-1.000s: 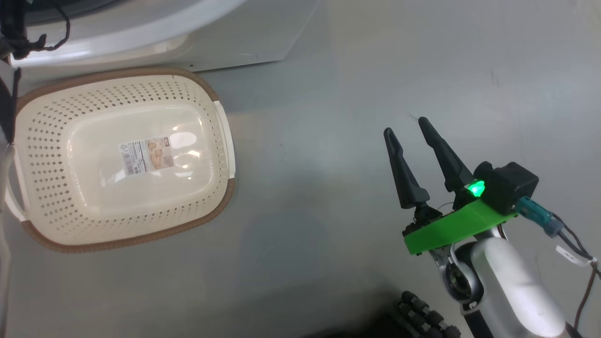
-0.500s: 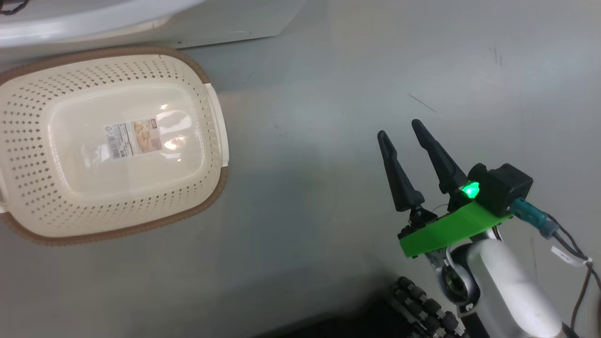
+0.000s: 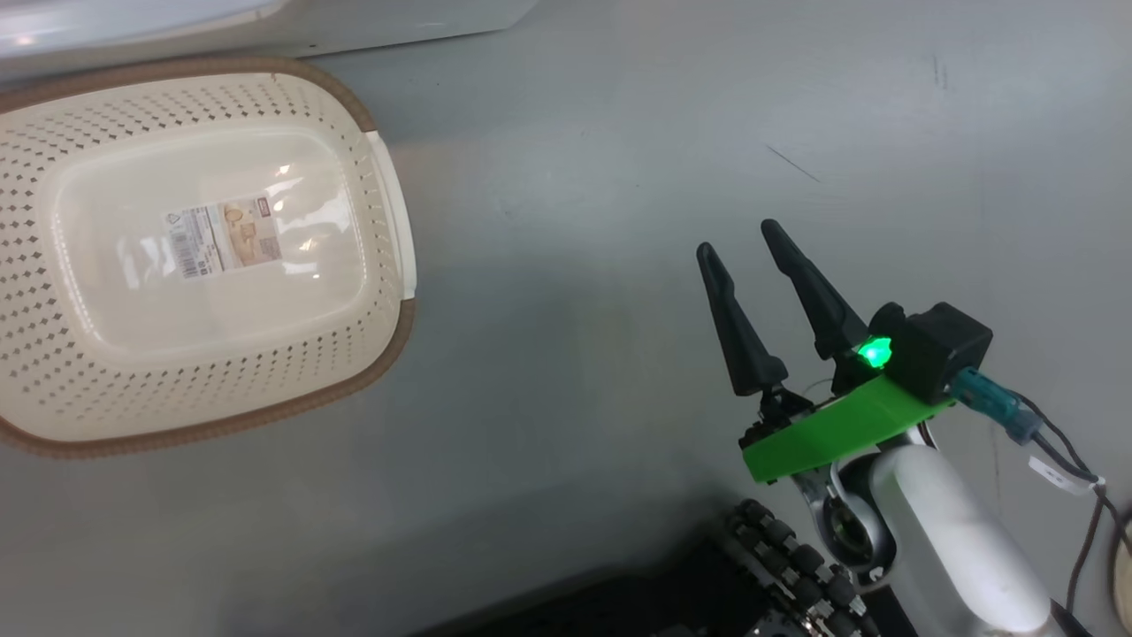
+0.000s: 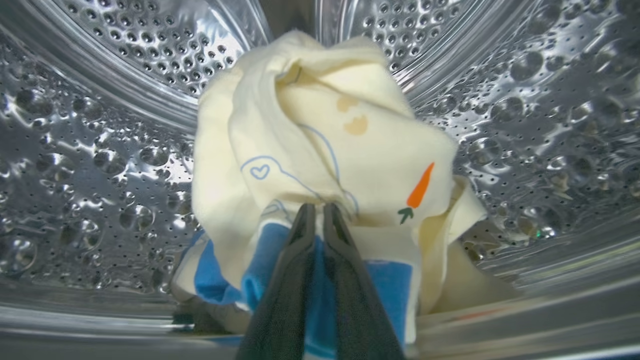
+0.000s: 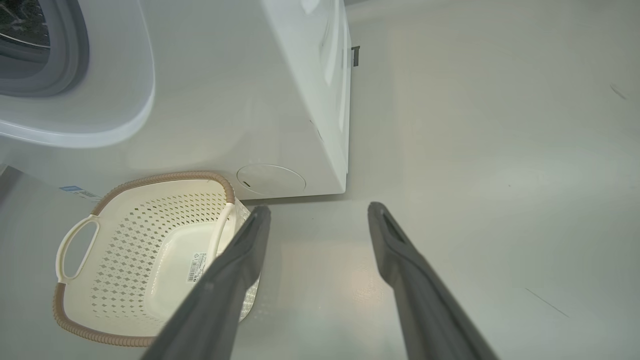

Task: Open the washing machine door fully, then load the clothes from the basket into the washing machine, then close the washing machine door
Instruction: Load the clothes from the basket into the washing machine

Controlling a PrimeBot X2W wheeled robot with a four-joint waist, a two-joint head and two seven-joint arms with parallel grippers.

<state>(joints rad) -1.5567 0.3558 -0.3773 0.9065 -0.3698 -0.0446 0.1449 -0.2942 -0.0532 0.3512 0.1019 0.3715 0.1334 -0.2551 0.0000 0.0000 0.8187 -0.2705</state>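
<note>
Inside the perforated steel drum (image 4: 100,150) of the washing machine (image 5: 280,100), my left gripper (image 4: 316,207) is shut, its tips pinching the clothes (image 4: 320,125), a cream bundle with a carrot motif and blue patches. The basket (image 3: 389,336) stands on the floor below the machine's front, with just a label sticker on its bottom. In the right wrist view the basket (image 5: 165,177) sits left of my fingers. My right gripper (image 3: 738,241) hovers open over bare floor, well right of the basket, nothing between its fingers. The washing machine door is out of view.
The washer's white base (image 3: 398,22) runs along the head view's top left. Its grey gasket (image 5: 65,65) shows at the upper left of the right wrist view. Grey floor (image 3: 575,177) spreads to the right. My dark ribbed base part (image 3: 787,557) is at the bottom.
The head camera has swung, so basket and washer slid up and left in the picture. The right gripper keeps its pose, open. A dark cable at top left has left the frame.
</note>
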